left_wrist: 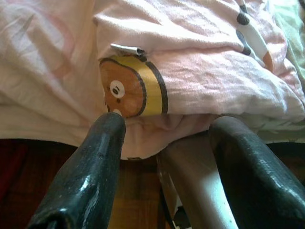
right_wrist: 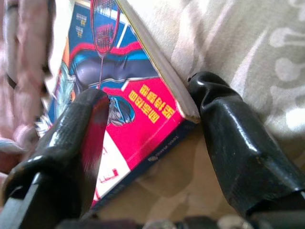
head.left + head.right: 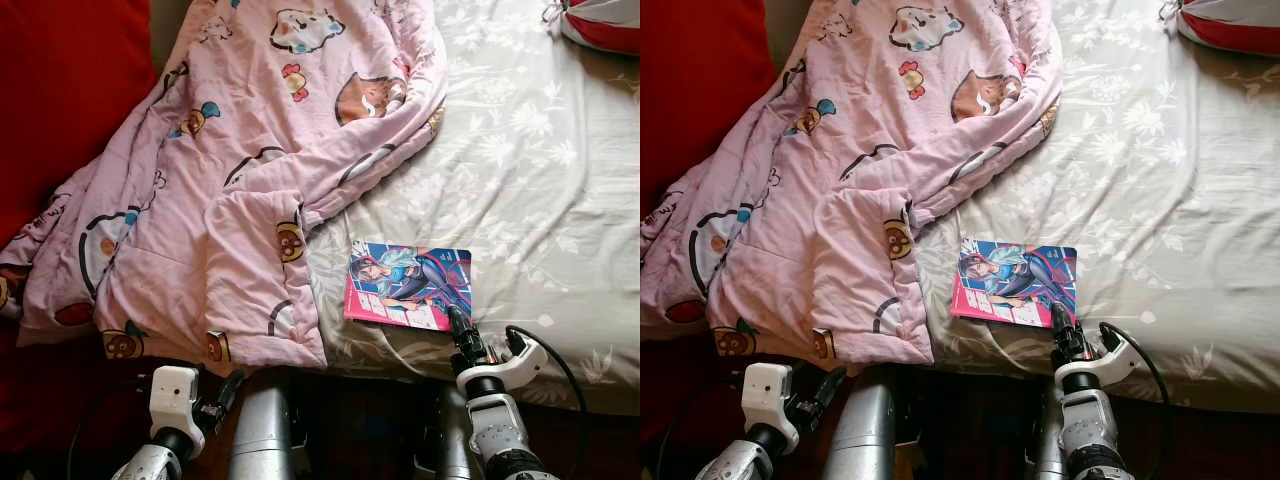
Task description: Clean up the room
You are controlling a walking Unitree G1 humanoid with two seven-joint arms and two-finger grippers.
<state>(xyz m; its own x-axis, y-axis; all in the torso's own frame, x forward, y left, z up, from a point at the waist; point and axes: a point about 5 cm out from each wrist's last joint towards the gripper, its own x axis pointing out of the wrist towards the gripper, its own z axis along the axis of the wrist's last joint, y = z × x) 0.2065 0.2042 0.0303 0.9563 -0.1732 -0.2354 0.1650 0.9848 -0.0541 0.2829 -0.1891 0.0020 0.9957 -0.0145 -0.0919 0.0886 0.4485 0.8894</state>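
On the floral grey bedsheet [image 3: 540,180], our right gripper [image 2: 147,114] straddles the corner of the glossy pink-and-blue comic book [image 3: 408,285], fingers open. We should close squarely on that corner before lifting. Our left gripper [image 1: 164,138] hangs open beside the pink cartoon-print quilt [image 3: 240,170].

Pink blanket [image 3: 230,190]: soft quilted cloth, matt, printed cartoons. Bed sheet [image 3: 530,180]: smooth grey-green cloth, pale floral print. Book [image 3: 408,285]: glossy paper cover. Right gripper [image 2: 147,138] fingers [image 2: 238,148]: black, shiny, rubbery. Arms: silver metal.

Both eye views look steeply down at the bed [image 3: 540,170] from the head. The wrist views sit close: left faces the pink blanket [image 1: 200,71], right the book [image 2: 119,114].
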